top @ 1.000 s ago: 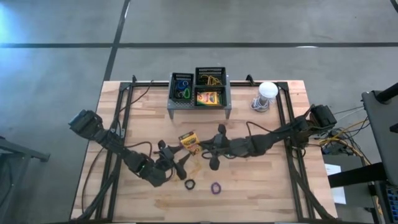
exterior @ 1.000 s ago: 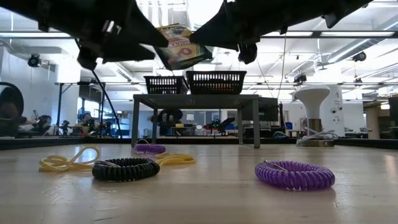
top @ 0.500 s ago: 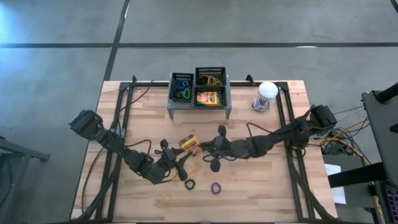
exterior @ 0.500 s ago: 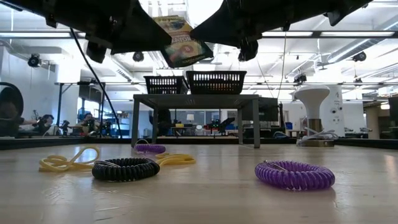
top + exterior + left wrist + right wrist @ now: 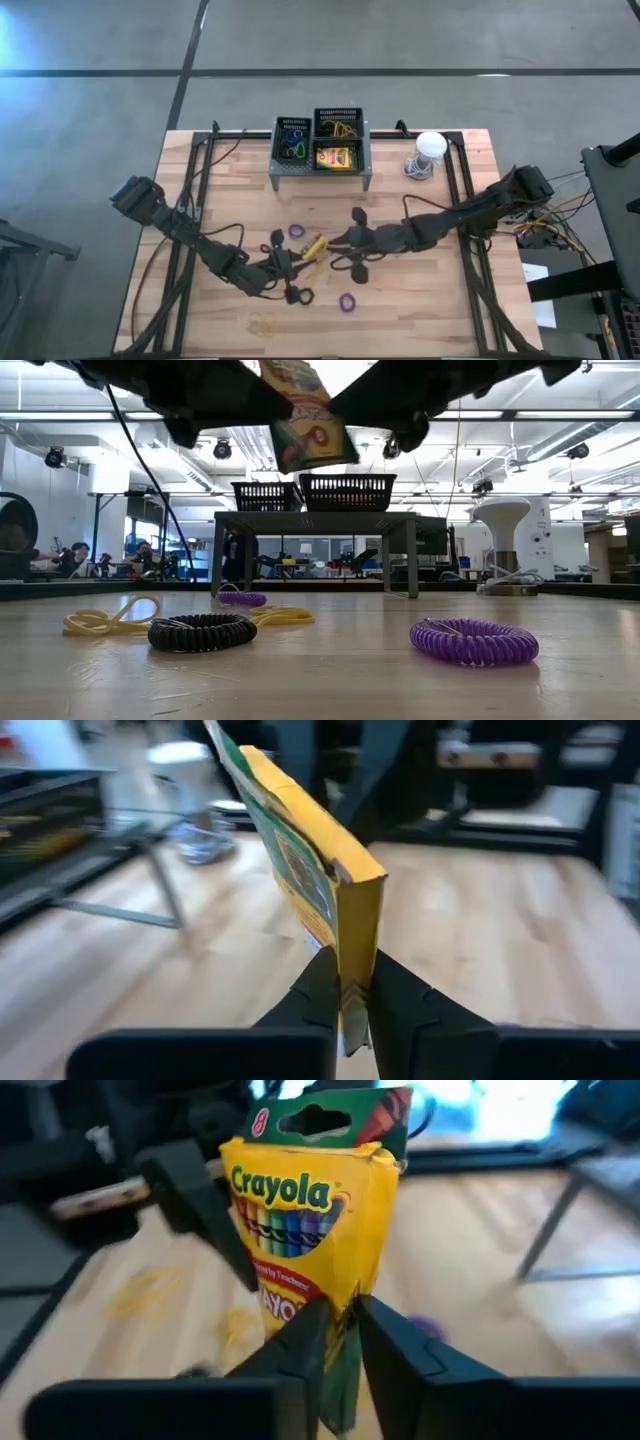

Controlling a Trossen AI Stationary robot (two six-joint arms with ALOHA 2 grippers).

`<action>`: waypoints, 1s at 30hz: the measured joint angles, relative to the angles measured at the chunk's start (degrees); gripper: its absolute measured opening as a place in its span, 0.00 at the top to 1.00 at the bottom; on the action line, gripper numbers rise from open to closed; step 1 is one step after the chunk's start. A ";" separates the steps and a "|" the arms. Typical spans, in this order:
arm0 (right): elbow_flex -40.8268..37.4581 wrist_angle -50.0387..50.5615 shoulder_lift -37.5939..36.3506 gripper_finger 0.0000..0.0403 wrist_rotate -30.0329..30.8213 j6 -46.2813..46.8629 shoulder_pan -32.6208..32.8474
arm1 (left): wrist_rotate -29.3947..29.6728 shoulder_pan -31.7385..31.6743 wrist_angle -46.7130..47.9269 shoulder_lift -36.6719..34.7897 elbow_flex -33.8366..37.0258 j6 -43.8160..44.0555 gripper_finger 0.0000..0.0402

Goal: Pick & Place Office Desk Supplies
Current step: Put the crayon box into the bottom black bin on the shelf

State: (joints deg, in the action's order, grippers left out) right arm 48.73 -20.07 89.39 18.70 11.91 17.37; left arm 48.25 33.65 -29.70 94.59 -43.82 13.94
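Box: crayon box [image 5: 315,880] up in air, betw. my 2 end effectors.
Left end effector [image 5: 343,982]: pinching box edge.
Right end effector [image 5: 340,1327]: pinching it too.
Surface [image 5: 330,680]: wood; purple band [image 5: 473,641], black band [image 5: 202,631] lie under.

Yellow-and-green crayon box [image 5: 313,246] held above mid-table, gripped from both sides, tilted. 1 more crayon box [image 5: 336,157] in the far rack. Purple loop band [image 5: 347,301] and black loop band [image 5: 296,295] near the front edge; smaller purple band [image 5: 296,232] farther back. Tan rubber bands [image 5: 105,617] lying flat at left.
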 joint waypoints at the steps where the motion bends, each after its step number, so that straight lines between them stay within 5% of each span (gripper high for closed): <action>1: 0.00 2.08 -1.06 0.81 -1.74 0.54 0.00 | -2.10 -0.08 1.15 -0.02 -0.59 0.25 0.92; 7: 1.07 12.66 -5.98 0.63 -12.23 1.68 -0.24 | -14.84 -1.39 20.92 -0.10 -8.35 3.96 0.92; 14: 8.17 29.61 -7.40 0.44 -13.16 -0.36 -0.17 | -22.52 -3.29 39.87 0.29 -16.23 6.95 0.92; 30: 30.74 46.55 10.49 0.24 -15.03 -10.21 -0.85 | -25.92 -4.58 43.78 0.79 -16.93 7.95 0.91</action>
State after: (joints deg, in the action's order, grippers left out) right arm 79.47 26.48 99.88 3.67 1.69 16.52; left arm 22.32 29.07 14.07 95.37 -60.75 21.89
